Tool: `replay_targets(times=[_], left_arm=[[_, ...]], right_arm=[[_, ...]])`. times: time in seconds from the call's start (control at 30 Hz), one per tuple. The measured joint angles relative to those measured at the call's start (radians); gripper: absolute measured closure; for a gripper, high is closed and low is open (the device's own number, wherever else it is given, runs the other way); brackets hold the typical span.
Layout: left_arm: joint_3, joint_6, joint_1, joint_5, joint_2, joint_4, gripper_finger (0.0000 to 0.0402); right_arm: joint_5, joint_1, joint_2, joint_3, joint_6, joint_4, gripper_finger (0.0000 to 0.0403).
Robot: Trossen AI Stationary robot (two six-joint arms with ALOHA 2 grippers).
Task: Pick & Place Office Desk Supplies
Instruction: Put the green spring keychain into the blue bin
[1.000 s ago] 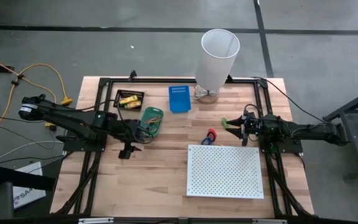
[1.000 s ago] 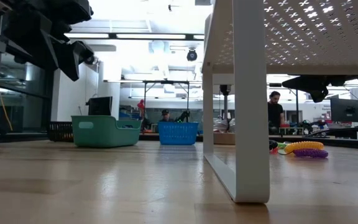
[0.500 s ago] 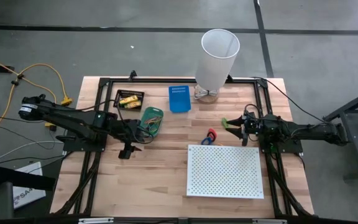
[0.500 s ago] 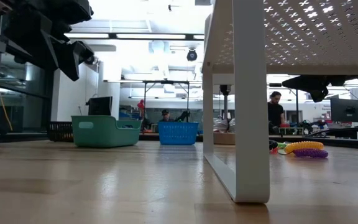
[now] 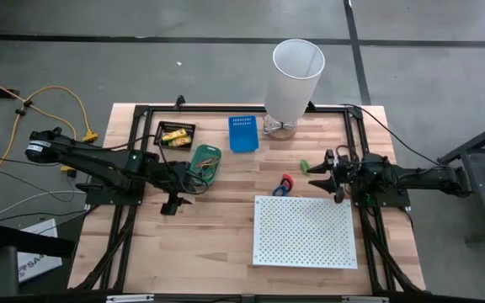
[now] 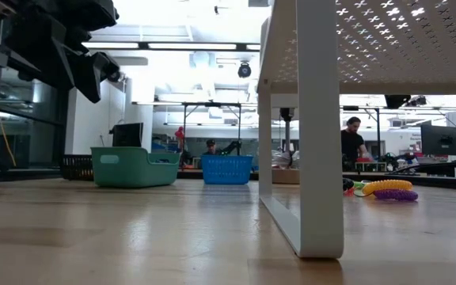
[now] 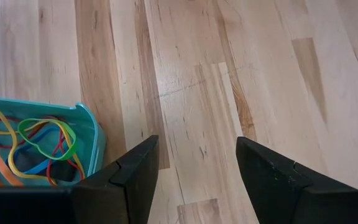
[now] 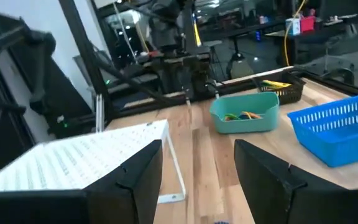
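Currently both tools stand open, holding nothing: left tool (image 5: pixel 175 202) hovers over the counter (image 5: pixel 217 227) just beside the teal bin (image 5: pixel 205 162) of rubber bands (image 7: pixel 39 140); right tool (image 5: pixel 327 172) sits near the red and blue coils (image 5: pixel 285 183), by the white perforated board (image 5: pixel 304 231). Yellow packs (image 5: pixel 175 135) lie in the black tray (image 5: pixel 176 133). Judgement: bands are light, floppy and tangled, so pinch one loop strand; coils are small and springy, so grip across the body
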Motion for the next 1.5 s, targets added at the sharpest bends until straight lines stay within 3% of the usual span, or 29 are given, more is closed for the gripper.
replay_targets(times=[0.33,0.83,1.1,1.3,1.5], left_arm=[[0.000,0.008,0.000,0.000,0.000,0.000,0.0195],[0.000,0.000,0.000,0.000,0.000,0.000,0.0195],[0.000,0.006,0.000,0.000,0.000,0.001,0.0195],[0.000,0.002,0.000,0.000,0.000,0.001,0.0195],[0.000,0.000,0.000,0.000,0.000,0.001,0.0195]], right_arm=[[0.018,-0.098,0.084,0.107,-0.100,-0.123,0.0215],[-0.085,-0.230,0.574,0.294,-0.192,-0.128,0.0215],[-0.087,-0.257,0.805,0.393,-0.227,-0.110,0.0215],[-0.079,-0.263,0.926,0.420,-0.103,-0.110,0.0215],[-0.094,-0.259,0.966,0.420,0.041,-0.112,0.0215]])
